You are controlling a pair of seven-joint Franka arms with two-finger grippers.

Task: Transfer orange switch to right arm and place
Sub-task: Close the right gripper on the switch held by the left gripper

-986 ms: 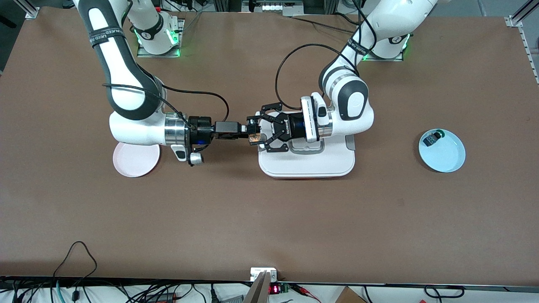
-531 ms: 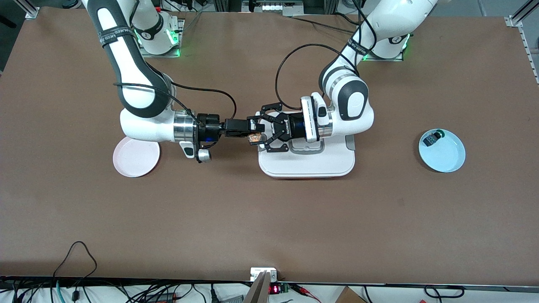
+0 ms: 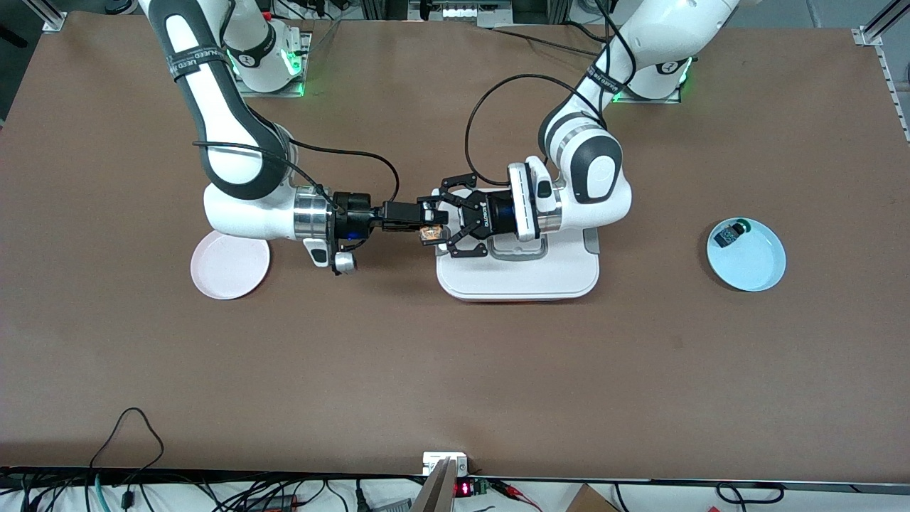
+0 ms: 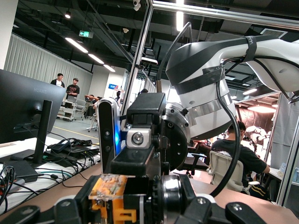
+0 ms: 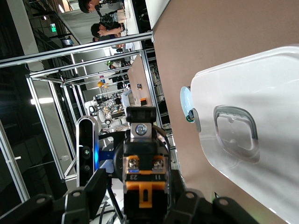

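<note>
The orange switch [image 3: 429, 232] hangs in the air just off the edge of the white tray, at mid table. My left gripper [image 3: 439, 231] is shut on it, linkage fingers pinching its cap end. My right gripper [image 3: 424, 225] comes in level from the right arm's end and is open, its jaws on either side of the switch's other end. In the left wrist view the switch [image 4: 108, 189] sits low in my left gripper [image 4: 112, 200], with the right arm's silver cuff close up. The right wrist view shows the switch's terminal end [image 5: 142, 184] inside my right gripper [image 5: 142, 196], a gap on one side.
A white tray [image 3: 519, 281] lies under the left gripper and wrist. A pink plate [image 3: 229, 269] sits partly under the right arm's wrist. Toward the left arm's end, a light blue plate [image 3: 750, 267] holds a small black part with a green cap [image 3: 731, 232].
The right arm has slid toward the left gripper, bringing its gripper up around the switch. The left arm and the switch have stayed still.
</note>
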